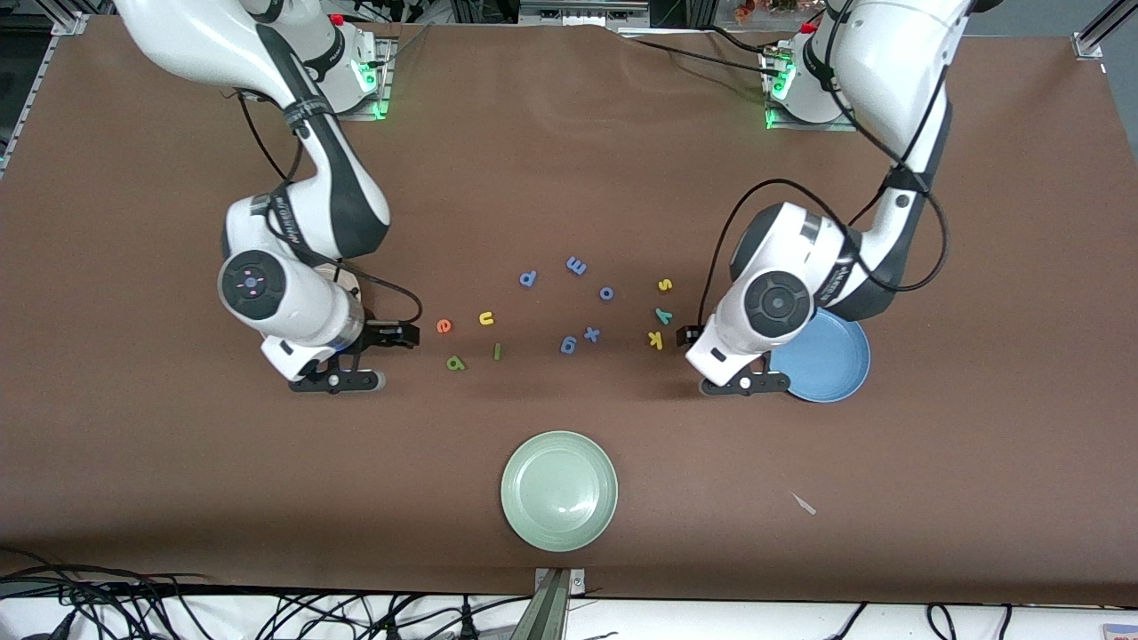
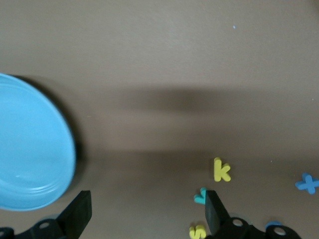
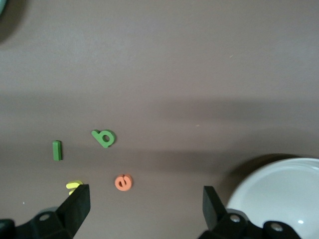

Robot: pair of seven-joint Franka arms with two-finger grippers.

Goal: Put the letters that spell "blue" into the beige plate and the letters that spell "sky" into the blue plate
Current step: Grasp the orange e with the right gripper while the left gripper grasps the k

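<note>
The orange e (image 1: 444,326), yellow u (image 1: 486,318), green b (image 1: 456,363) and green l (image 1: 497,352) lie loose on the table toward the right arm's end. The beige plate (image 3: 279,194) is mostly hidden under the right arm in the front view. My right gripper (image 1: 342,380) is open and empty over bare table between that plate and the e (image 3: 123,182). The yellow s (image 1: 664,284), teal y (image 1: 662,315) and yellow k (image 1: 656,340) lie beside the blue plate (image 1: 827,360). My left gripper (image 1: 747,384) is open and empty over the table between them.
Several blue letters (image 1: 591,334) lie scattered between the two letter groups. A pale green plate (image 1: 559,491) sits near the table's front edge. A small scrap (image 1: 805,504) lies on the brown table toward the left arm's end.
</note>
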